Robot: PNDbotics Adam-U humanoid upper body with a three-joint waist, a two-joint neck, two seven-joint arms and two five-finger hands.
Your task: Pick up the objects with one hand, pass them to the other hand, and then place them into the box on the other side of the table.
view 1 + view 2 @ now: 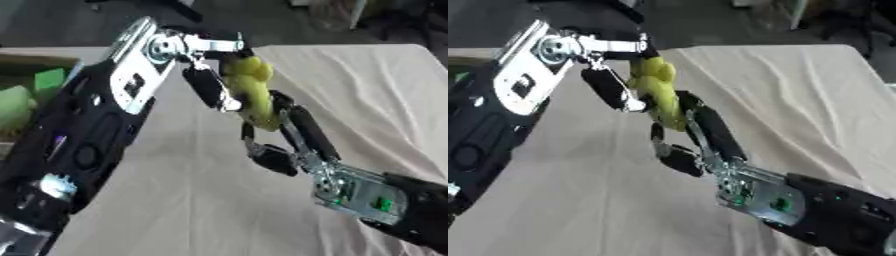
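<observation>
A yellow-green soft object (249, 85) hangs in the air above the middle of the table, between both hands. My left hand (206, 85) comes in from the upper left. One finger lies along the object's left side and another curls over its top. My right hand (306, 132) rises from the lower right. Its fingers run up the object's right side, and its thumb (273, 159) curls below the object. Part of the object's lower end is hidden behind the right hand's fingers.
A box (35, 62) holding green things (16, 105) stands at the table's left edge, partly hidden by my left arm. The table is covered with a beige cloth (367, 95). Dark floor lies past the table's far edge.
</observation>
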